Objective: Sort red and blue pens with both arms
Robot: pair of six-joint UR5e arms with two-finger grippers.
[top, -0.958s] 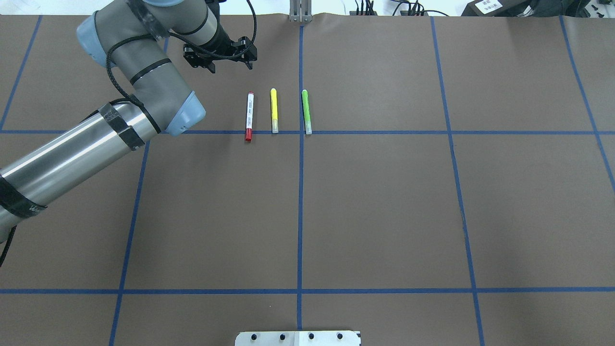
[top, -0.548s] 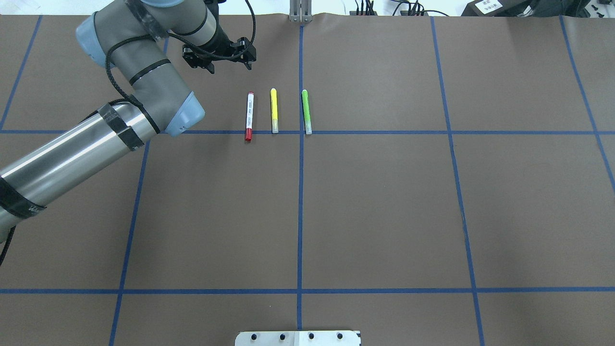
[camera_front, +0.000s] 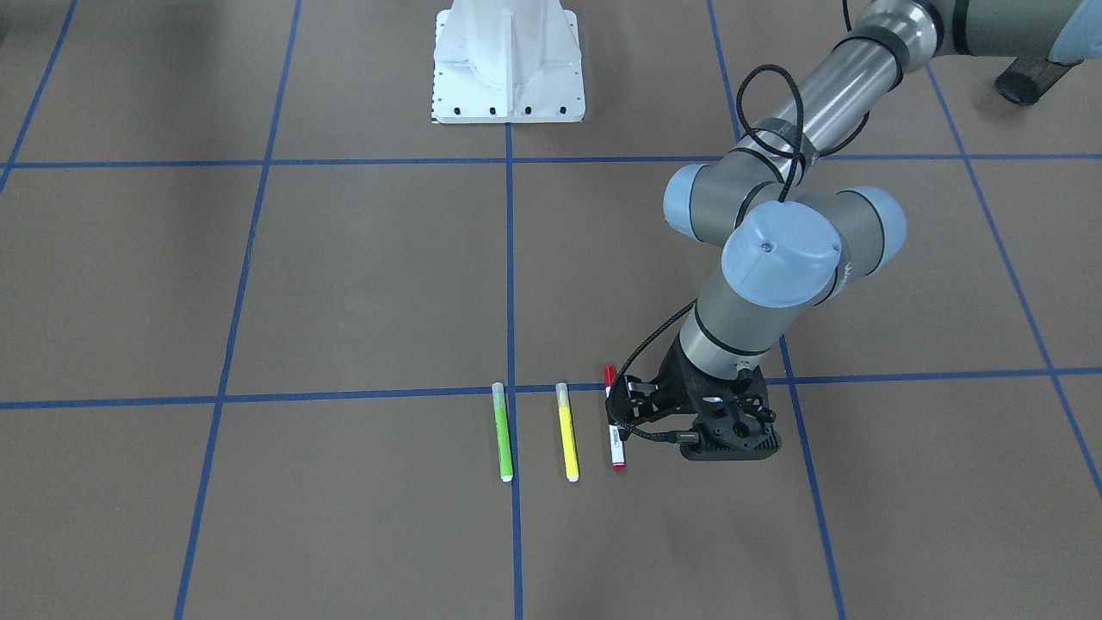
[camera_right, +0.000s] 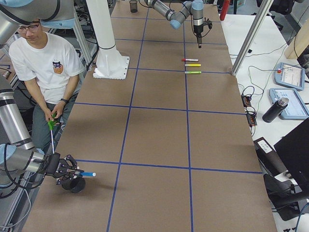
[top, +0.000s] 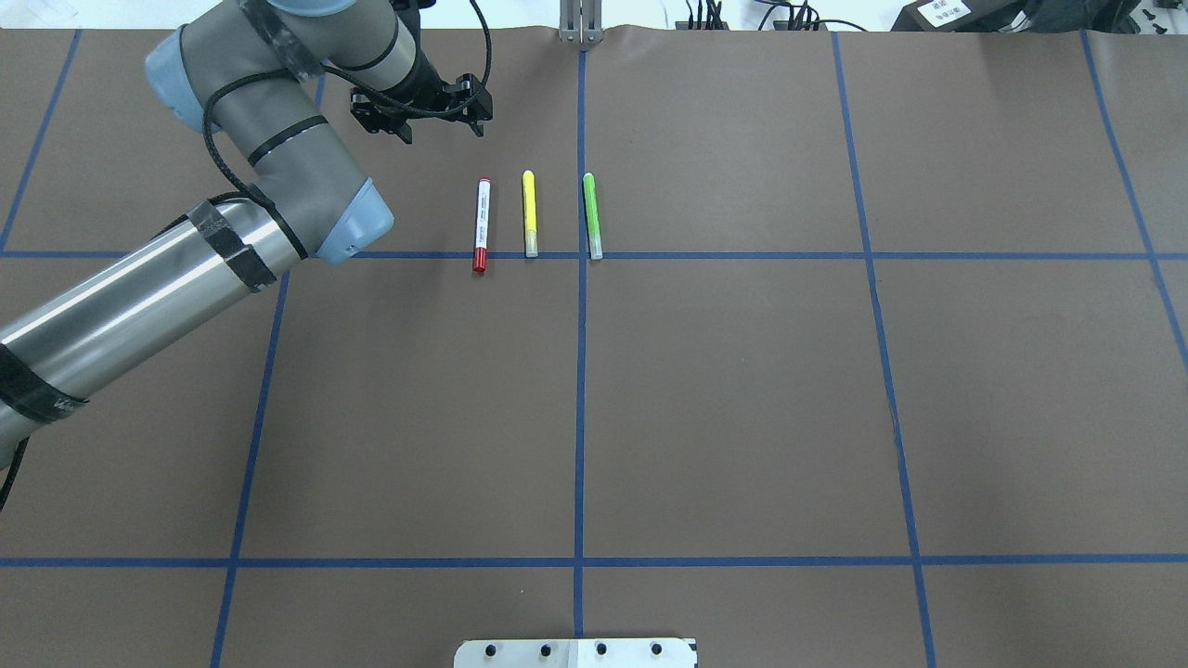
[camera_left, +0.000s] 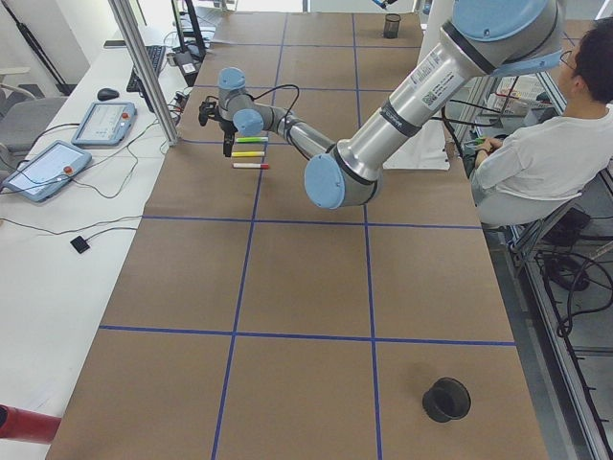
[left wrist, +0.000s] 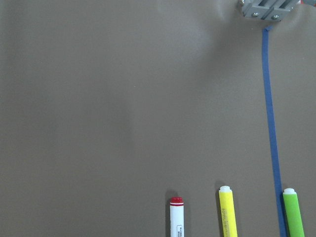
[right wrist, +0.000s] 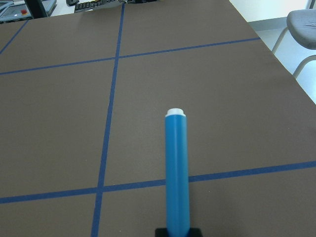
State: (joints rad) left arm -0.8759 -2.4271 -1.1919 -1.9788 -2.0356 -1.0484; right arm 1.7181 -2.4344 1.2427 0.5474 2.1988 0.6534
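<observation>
matt brown table cover (top: 742,417), glossy blue pen (right wrist: 176,173)

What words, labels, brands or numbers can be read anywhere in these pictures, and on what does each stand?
None can be quoted; all print is too small or blurred.
Red pen: dark print on the white barrel, too small.
Left arm: dark lettering on its silver tube, blurred.
White label on a dark device beyond the table: unreadable.
Blue pen in the right pincer: no print shows.
</observation>
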